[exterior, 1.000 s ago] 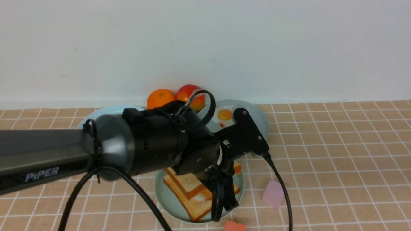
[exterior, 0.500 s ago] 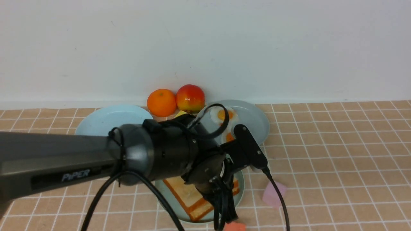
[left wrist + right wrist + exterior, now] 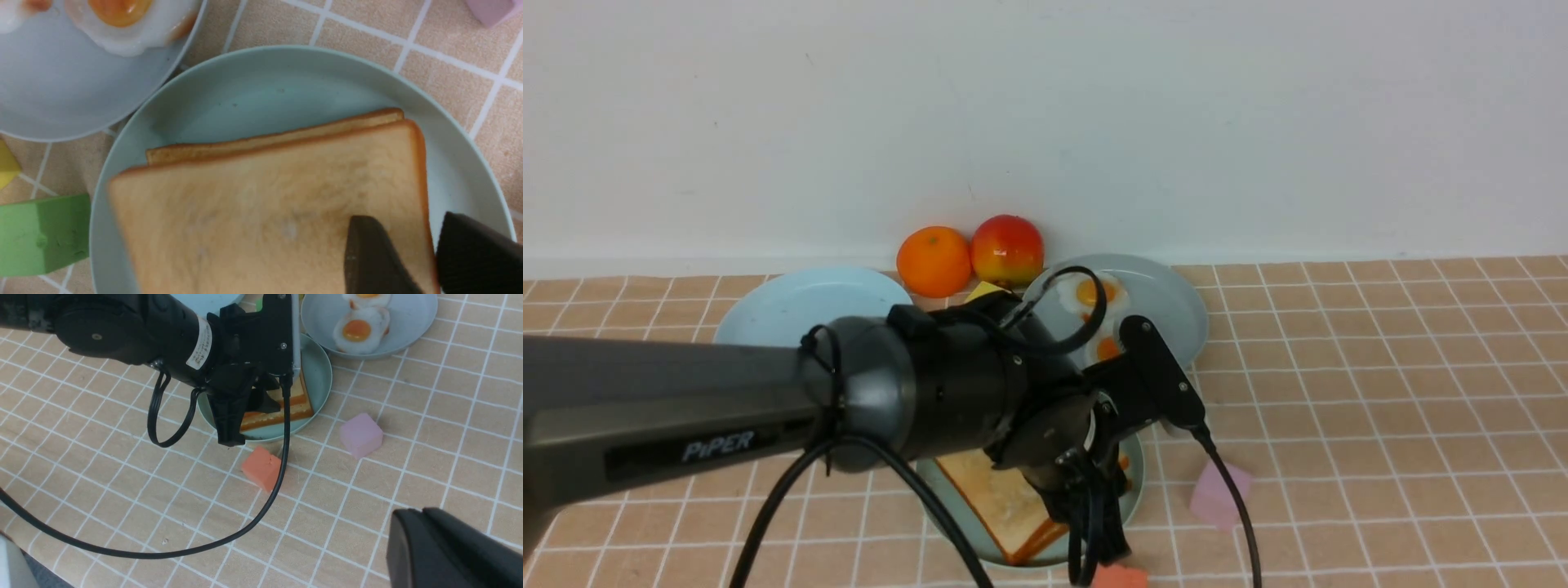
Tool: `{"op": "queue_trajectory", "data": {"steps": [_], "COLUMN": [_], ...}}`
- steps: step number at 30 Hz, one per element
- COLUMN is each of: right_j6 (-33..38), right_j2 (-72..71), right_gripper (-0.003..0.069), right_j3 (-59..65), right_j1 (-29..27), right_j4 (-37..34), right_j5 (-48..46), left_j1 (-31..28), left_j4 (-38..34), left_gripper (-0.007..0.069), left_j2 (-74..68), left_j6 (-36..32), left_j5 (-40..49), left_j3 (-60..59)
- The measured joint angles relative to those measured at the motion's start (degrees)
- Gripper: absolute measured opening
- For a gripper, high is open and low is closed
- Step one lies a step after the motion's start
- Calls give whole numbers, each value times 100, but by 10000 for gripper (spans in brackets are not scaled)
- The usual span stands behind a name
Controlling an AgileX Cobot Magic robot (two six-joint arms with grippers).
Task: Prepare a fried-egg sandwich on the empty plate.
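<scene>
1. left claw (image 3: 408, 232): poised low over the pale mint-green plate (image 3: 286, 61). Jaws spread, with a gap between. One finger (image 3: 376, 261) across the face of the top toast slice (image 3: 261, 212), the other off that slice's edge, above bare plate. Contact with the toast: cannot tell.

2. top toast slice: square, golden-brown, darker crust. Directly under the left claw, resting on the lower toast slice (image 3: 278, 136), offset so that a strip of the lower one shows beyond the fingertips. Both inside the pale mint-green plate. Egg between the slices: cannot tell.

3. grey-blue plate (image 3: 1168, 310): beyond the left claw, toward the wall, rim just beside the mint-green rim. Holding a fried egg (image 3: 1093, 292) and a second fried egg (image 3: 1106, 349), white with orange yolks.

4. sky-blue plate (image 3: 800, 306): beyond the left claw and to its left, partly hidden behind the arm.

5. orange (image 3: 934, 261) and red apple (image 3: 1007, 249): farthest beyond the left claw, side by side at the wall.

6. green block (image 3: 41, 237): hard against the mint-green rim. yellow block (image 3: 6, 165): just beside it, near the grey-blue rim.

7. pink cube (image 3: 1217, 494): right of the left claw, on the checked tablecloth (image 3: 1380, 408), apart from the plates.

8. orange-red cube (image 3: 261, 467): on the robot's side of the left claw, just outside the mint-green rim, under a black cable (image 3: 282, 457).

9. right claw (image 3: 416, 531): well apart from the plates, above bare cloth on the robot's side of the cubes. Fingers pressed together.
</scene>
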State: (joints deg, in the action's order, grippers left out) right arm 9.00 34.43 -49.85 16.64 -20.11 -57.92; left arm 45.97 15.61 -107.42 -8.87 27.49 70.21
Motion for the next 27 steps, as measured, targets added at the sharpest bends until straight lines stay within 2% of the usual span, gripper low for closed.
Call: {"op": "queue_trajectory", "data": {"steps": [3, 8, 13, 16, 18, 21, 22, 23, 24, 25, 27], "right_j6": [0, 0, 0, 0, -2, -14, -14, -14, -14, -19, -65], "right_j2": [0, 0, 0, 0, 0, 0, -6, -20, -27, -71, -170], "right_gripper": [43, 43, 43, 43, 43, 43, 43, 43, 43, 43, 43], "right_j3": [0, 0, 0, 0, 0, 0, 0, 0, 0, 0, 0], "right_j1": [0, 0, 0, 0, 0, 0, 0, 0, 0, 0, 0], "right_j4": [0, 0, 0, 0, 0, 17, 22, 94, 94, 177, 323], "right_j5": [0, 0, -11, -13, -18, -28, -28, -28, -28, -34, -38], "left_j1": [0, 0, 0, 0, 0, 0, 0, 0, 0, 0, 0], "left_j4": [2, 2, -123, -416, -608, -745, -752, -813, -823, -839, -851], "left_gripper": [309, 318, 320, 307, 259, 132, 132, 34, 34, -3, -13], "left_j2": [0, 59, 653, 1511, 2147, 3286, 3286, 4118, 4118, 4626, 5382], "left_j6": [0, 28, 464, 989, 1302, 1656, 1674, 1841, 1858, 1945, 2144], "left_j5": [-36, -30, 49, 297, 475, 366, 366, 62, 62, -127, -576], "left_j3": [0, 0, 0, 0, -32, -347, -383, -794, -847, -1142, -1759]}}
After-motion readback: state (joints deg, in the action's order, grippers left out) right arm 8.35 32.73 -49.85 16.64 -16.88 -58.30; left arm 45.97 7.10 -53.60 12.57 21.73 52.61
